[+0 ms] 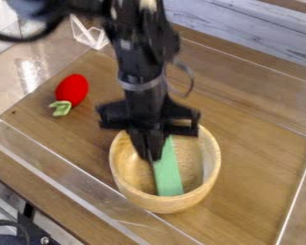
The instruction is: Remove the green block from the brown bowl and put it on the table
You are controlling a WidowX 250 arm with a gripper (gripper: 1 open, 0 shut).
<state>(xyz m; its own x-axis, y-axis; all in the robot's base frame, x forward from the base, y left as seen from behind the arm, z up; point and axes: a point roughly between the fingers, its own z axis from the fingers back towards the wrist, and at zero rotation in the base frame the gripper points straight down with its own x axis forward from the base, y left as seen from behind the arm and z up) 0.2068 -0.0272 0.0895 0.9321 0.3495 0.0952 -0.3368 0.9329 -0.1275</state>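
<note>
The green block [168,178] lies slanted inside the brown bowl [209,178], its near end low against the bowl's front wall. My gripper [153,149] reaches straight down into the bowl from above. Its dark fingers are drawn together on the block's upper, far end, which they hide. The arm looks slightly blurred. The bowl stands on the table [258,124], near the front.
A red strawberry toy [72,89] with a green leaf lies to the left of the bowl. A low clear plastic wall [60,182] edges the tabletop, and a clear stand [85,36] is at the back left. Bare wood lies right of the bowl.
</note>
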